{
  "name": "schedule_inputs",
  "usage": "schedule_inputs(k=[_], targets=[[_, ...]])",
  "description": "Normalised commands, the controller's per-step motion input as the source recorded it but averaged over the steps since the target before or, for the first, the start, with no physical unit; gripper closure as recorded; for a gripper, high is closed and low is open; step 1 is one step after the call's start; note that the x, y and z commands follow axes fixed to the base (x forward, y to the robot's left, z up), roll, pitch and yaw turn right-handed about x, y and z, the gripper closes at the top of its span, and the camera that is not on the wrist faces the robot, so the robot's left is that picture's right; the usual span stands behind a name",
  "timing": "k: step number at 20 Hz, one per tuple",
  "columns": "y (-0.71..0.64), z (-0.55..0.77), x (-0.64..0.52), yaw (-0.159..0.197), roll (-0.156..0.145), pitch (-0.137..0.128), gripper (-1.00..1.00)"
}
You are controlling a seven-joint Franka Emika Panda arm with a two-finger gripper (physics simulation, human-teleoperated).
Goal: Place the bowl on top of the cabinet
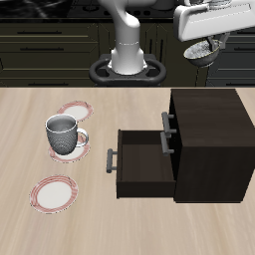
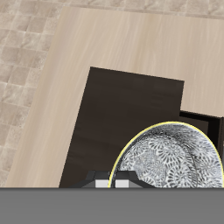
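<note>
- Nearest your wrist camera: the bowl [image 2: 171, 157], round, pale-rimmed, its inside covered in a dense grey-blue lace pattern; the rim looks faintly yellow-lit. It fills much of that view, mouth toward the lens.
- In the exterior view the bowl [image 1: 202, 49] hangs tilted in the air, gripped at its rim by your gripper [image 1: 207, 38], which is closed on it. The fingers themselves are mostly hidden, only small pale tips show at the bowl's rim in the wrist view.
- Bowl sits high, above and behind the cabinet [image 1: 209, 139], not touching it.
- Cabinet top: flat, dark brown, bare. In the wrist view its top [image 2: 127, 122] lies below the bowl, with one long edge meeting light wood table [image 2: 105, 39].
- One drawer stands pulled out toward the mug side, the other drawers closed; grey bar handles at their fronts.
- Well apart across the table: a grey mug [image 1: 62, 131] on a red-rimmed plate, another plate [image 1: 75, 109] just behind, a third plate [image 1: 54, 192] nearer the front edge.
</note>
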Motion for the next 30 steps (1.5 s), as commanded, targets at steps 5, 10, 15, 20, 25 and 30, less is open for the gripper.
schedule_inputs(k=[5, 10, 15, 20, 25, 30], targets=[[0.32, -0.1, 0.04, -0.013, 0.043, 0.005, 1.0], [0.14, -0.05, 0.2, -0.038, 0.003, 0.002, 1.0], [0.09, -0.16, 0.04, 0.0, 0.001, -0.014, 1.0], [0.23, -0.29, 0.01, 0.0, 0.024, -0.017, 1.0], [0.02, -0.19, 0.05, -0.043, 0.01, 0.019, 1.0], [-0.07, -0.32, 0.14, 0.013, -0.026, 0.022, 1.0]])
